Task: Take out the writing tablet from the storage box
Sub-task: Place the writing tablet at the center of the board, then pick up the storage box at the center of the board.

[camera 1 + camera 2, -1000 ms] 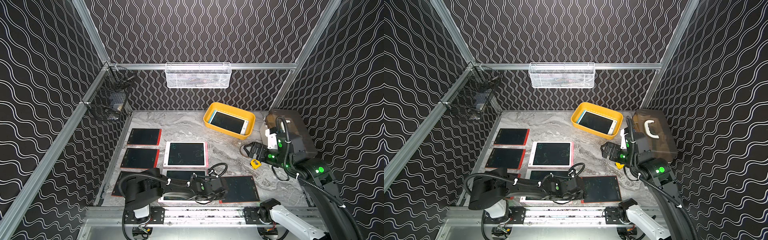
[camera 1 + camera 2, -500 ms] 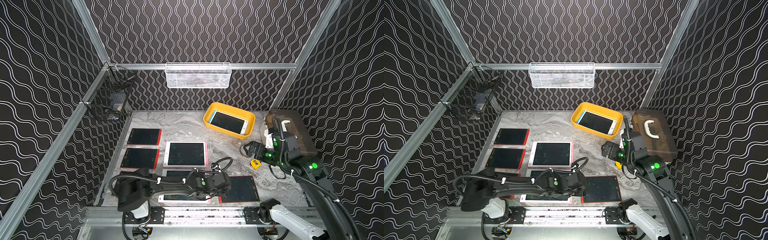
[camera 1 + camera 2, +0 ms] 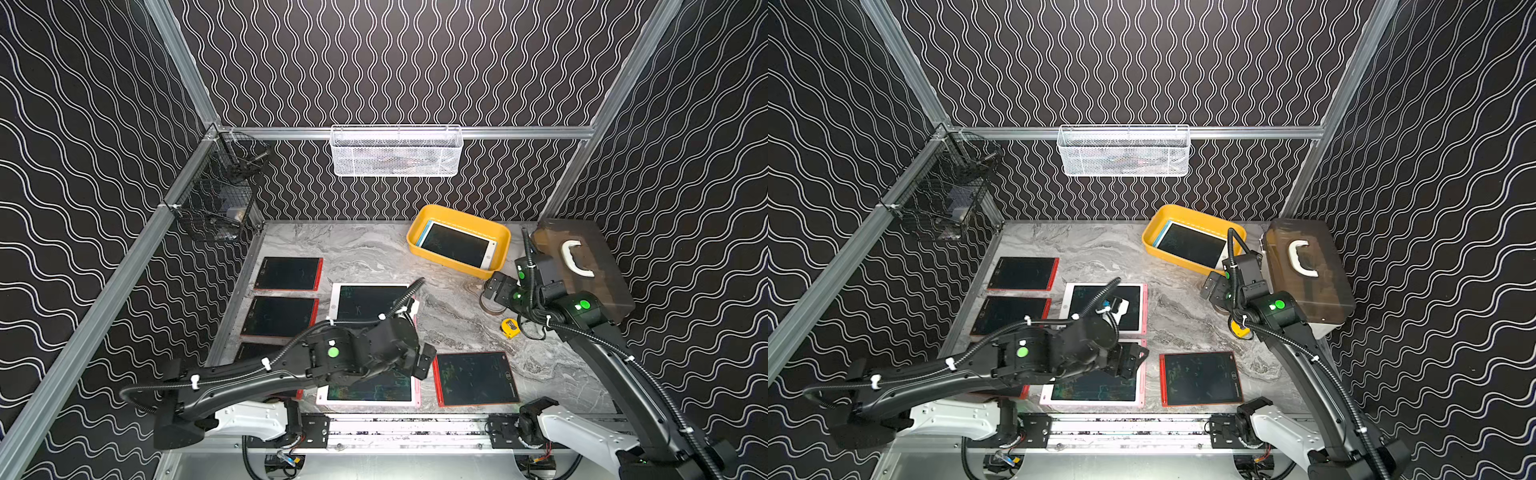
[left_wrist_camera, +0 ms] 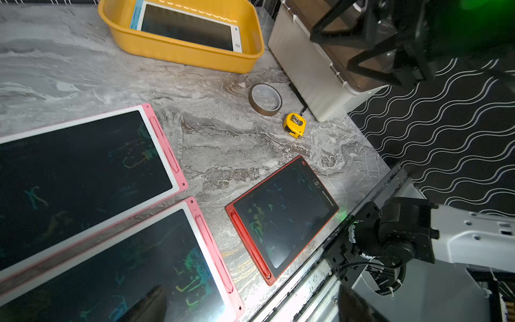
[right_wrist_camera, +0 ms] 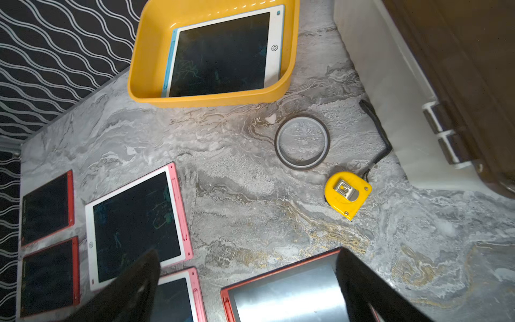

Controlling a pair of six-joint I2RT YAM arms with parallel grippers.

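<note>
The left arm (image 3: 266, 374) has lifted and drawn back, farther from the storage box (image 3: 417, 232) than a second ago. The left gripper (image 3: 427, 365) was low at the edge of the red tablet (image 3: 476, 378); it now hangs released, fingers spread on nothing. The right arm (image 3: 582, 307) has edged nearer the storage box, uncovering the white handle (image 3: 575, 257) of the grey case (image 3: 602, 282). The right gripper (image 3: 494, 291) remains spread wide and empty just short of the box's near wall, over the tape roll (image 5: 302, 142). The writing tablet (image 3: 457, 245) still lies inside the storage box.
</note>
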